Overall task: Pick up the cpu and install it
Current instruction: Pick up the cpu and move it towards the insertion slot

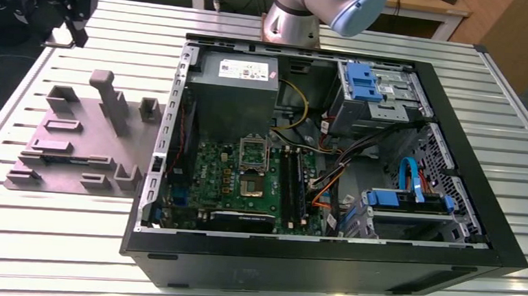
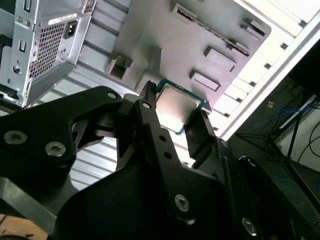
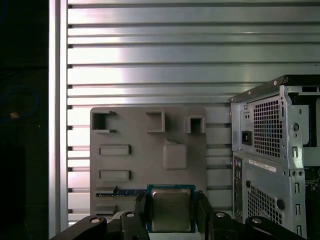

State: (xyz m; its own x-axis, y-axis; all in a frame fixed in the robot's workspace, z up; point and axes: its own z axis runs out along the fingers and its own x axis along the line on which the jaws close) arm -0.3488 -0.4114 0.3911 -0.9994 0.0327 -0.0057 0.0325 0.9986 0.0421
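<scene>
My gripper (image 3: 171,201) clamps the chip (image 3: 171,212) over the grey plate (image 3: 130,135) in the first wrist view; the exterior view adds the motherboard (image 1: 213,164).

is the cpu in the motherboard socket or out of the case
Out. The gripper holds the cpu between its fingers over the grey fixture plate, beside the computer case, not inside it.

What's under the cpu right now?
The grey fixture plate. The cpu, gripped in the claw, sits over its edge, next to a dark strip on the plate. The patch directly beneath is covered, so any pocket there cannot be seen.
</scene>
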